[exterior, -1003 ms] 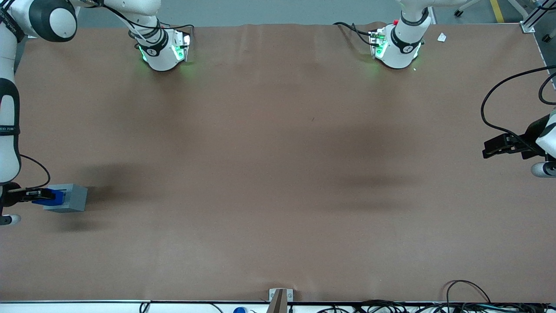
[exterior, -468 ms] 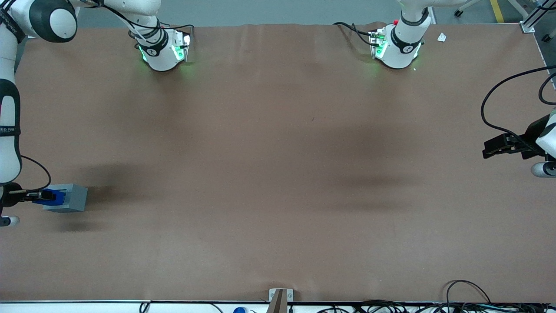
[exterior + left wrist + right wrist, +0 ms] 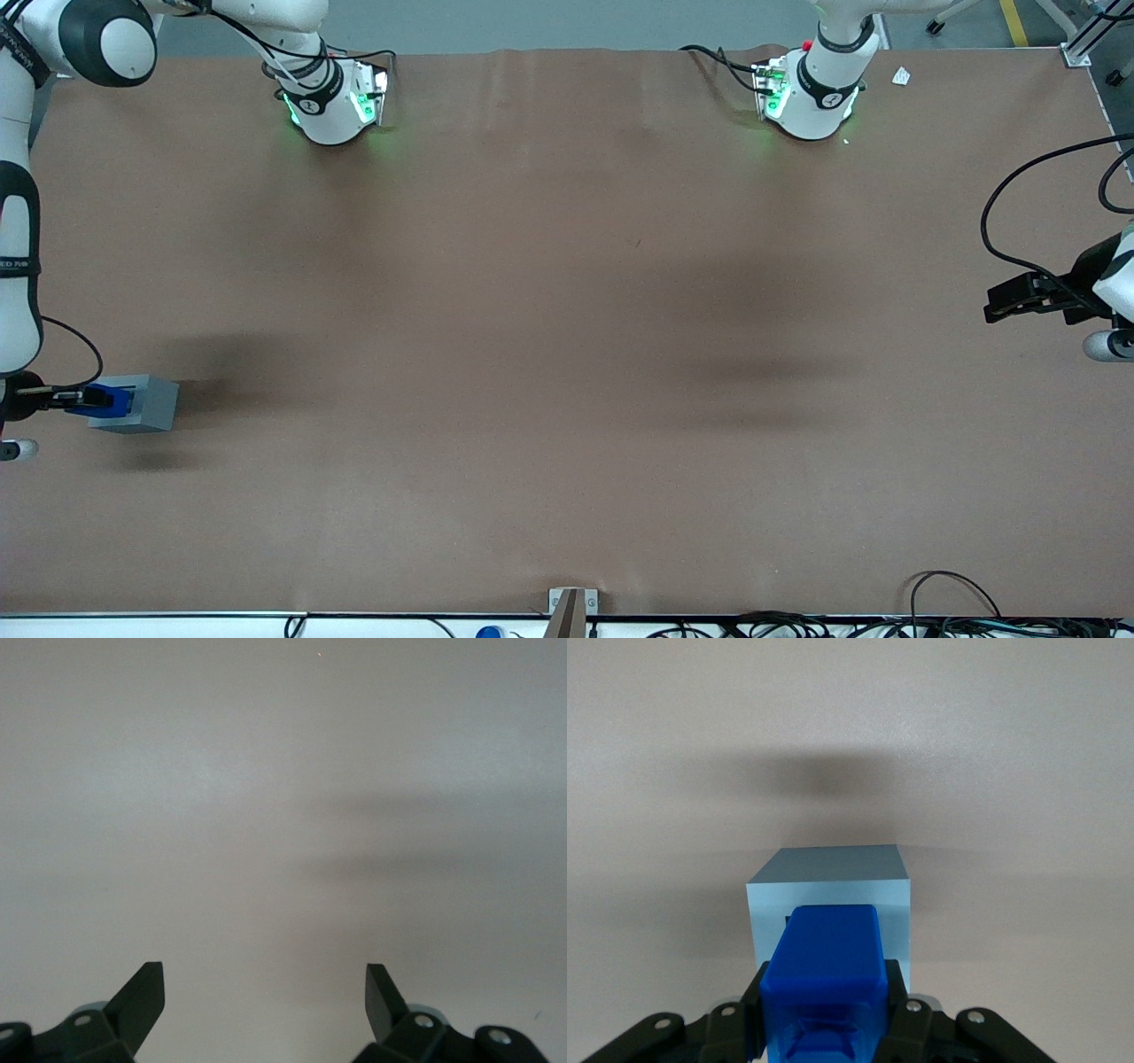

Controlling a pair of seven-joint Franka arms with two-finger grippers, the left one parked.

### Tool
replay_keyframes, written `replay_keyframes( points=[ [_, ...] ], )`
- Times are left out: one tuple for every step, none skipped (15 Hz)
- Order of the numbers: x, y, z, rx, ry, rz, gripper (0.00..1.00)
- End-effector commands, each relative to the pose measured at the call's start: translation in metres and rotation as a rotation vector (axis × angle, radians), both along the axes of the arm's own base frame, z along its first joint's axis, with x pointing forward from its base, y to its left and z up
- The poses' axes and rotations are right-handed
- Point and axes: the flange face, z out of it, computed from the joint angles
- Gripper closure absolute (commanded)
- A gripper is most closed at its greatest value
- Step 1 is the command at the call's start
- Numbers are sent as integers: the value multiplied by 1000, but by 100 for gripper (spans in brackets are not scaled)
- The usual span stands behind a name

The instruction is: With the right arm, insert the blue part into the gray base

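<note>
Blue part [image 3: 824, 961] clamped in your end effector [image 3: 75, 400], its tip entering the gray base [image 3: 829, 890] on the desk [image 3: 567, 354], base at the end effector's 12 o'clock.

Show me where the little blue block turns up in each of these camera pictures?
Front view: the blue block sits at the working arm's end of the table, held by the gripper against the gray cube.
Right wrist view: the blue block fills the foreground between the fingers, pressed up to the gray cube.
Left wrist view: not in it.
Shared landmark: the gray cube.
</note>
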Motion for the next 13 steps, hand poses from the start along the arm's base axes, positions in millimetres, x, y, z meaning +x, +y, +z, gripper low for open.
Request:
replay_keyframes(
  points=[
    [2,0,0,7,1,-16,100],
    [2,1,1,8,2,-18,100],
    [2,0,1,9,1,-21,100],
    [1,-1,1,9,1,-22,100],
    [1,-1,1,9,1,-22,100],
    [0,-1,-4,13,10,-22,100],
    [-2,1,-7,16,17,-20,100],
    [-3,2,-8,17,23,-26,100],
    [-3,3,-8,16,25,-31,100],
    [-4,3,-6,17,28,-32,100],
    [-5,5,-5,21,39,-29,100],
    [-5,6,-6,21,43,-27,100],
    [-5,6,-5,21,41,-26,100]
  ],
)
